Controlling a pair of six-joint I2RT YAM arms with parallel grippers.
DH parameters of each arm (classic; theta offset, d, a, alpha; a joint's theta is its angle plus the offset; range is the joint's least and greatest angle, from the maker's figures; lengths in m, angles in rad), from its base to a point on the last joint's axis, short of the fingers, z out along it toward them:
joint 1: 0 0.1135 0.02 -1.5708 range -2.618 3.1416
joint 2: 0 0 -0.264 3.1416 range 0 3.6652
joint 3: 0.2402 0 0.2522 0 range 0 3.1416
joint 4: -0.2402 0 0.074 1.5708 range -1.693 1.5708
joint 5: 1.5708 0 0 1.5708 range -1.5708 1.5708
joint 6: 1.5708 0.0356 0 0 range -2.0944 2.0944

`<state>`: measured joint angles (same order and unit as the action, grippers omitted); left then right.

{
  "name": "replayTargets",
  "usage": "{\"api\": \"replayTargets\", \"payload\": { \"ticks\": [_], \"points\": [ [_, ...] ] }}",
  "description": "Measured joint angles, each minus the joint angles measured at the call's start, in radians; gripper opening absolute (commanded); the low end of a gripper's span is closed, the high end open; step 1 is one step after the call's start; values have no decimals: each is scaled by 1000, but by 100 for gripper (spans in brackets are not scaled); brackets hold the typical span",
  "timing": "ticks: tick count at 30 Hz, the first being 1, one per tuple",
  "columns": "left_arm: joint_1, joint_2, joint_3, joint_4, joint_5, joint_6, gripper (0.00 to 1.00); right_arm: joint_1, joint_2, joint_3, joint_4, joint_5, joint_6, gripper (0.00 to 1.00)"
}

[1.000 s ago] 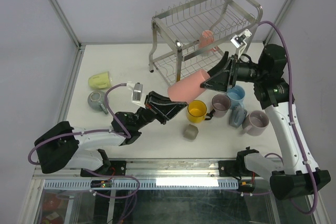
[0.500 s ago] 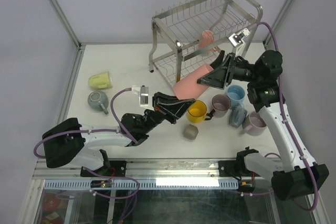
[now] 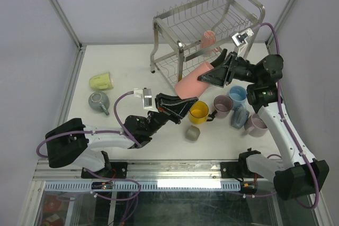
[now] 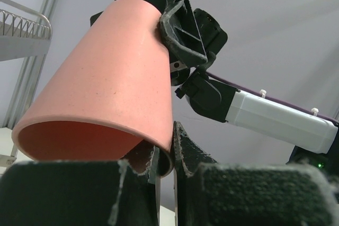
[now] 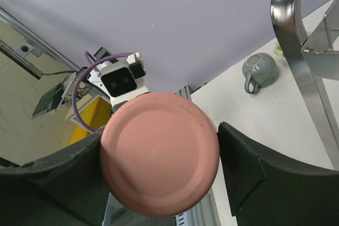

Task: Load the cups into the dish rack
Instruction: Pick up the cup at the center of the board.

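A large pink cup (image 3: 192,80) (image 4: 116,78) (image 5: 159,173) hangs in the air between both arms, in front of the dish rack (image 3: 212,19). My left gripper (image 3: 189,101) (image 4: 167,154) is shut on its rim wall, one finger inside and one outside. At the cup's flat base, my right gripper (image 3: 209,75) (image 5: 160,133) has a pad against each side. Another pink cup (image 3: 208,41) sits in the rack's lower tier. On the table lie a yellow cup (image 3: 198,112), a mauve one (image 3: 222,105) and a light blue one (image 3: 238,96).
More cups: grey-blue (image 3: 239,116), mauve (image 3: 257,124), small grey (image 3: 192,132), pale green (image 3: 100,81) and grey (image 3: 98,100) (image 5: 259,70) at the left. The rack's steel tube (image 5: 288,41) stands close on the right of the right wrist view.
The right gripper's jaws have closed in onto the pink cup's base. The left arm has pushed forward a little, still holding the rim, and the cup has shifted slightly toward the rack.
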<state>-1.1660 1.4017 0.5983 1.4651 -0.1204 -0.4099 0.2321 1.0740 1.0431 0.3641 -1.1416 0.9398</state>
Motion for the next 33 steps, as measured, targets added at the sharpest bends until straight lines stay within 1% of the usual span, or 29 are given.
{"api": "replayTargets", "payload": {
  "ticks": [4,5,6,7,8,10,12,15,16,17,21,25,28,31,33],
  "points": [
    [0,0,0,1,-16,3,1,0,5,0,9,7,-34,41],
    [0,0,0,0,-20,5,11,0,5,0,9,9,-39,37],
    [0,0,0,0,-23,5,20,0,5,0,8,9,-42,35],
    [0,0,0,0,-26,6,30,0,5,0,5,9,-45,29],
    [0,0,-1,0,-31,4,40,0,5,0,-1,8,-49,26],
    [0,0,-3,2,-39,4,59,0,5,0,-24,1,-72,24],
    [0,0,-16,3,-50,2,67,-2,5,2,-66,-1,-106,24],
    [0,-5,-61,2,-61,-1,73,-12,5,20,-151,-4,-141,23],
    [0,-8,-77,2,-61,-1,75,-18,5,30,-184,-5,-151,19],
    [0,-14,-98,2,-61,-2,77,-24,5,41,-217,-5,-180,17],
    [0,-61,-175,2,-62,-2,86,-45,2,80,-347,-3,-370,14],
    [0,-180,-249,-27,-66,10,94,-71,-11,107,-479,6,-560,13],
    [0,-315,-263,-138,-90,37,97,-92,-19,115,-557,24,-684,13],
    [4,-455,-243,-342,-117,75,98,-114,-22,116,-632,59,-818,13],
    [18,-513,-223,-458,-126,98,98,-133,-21,116,-679,93,-911,13]
  ]
}}
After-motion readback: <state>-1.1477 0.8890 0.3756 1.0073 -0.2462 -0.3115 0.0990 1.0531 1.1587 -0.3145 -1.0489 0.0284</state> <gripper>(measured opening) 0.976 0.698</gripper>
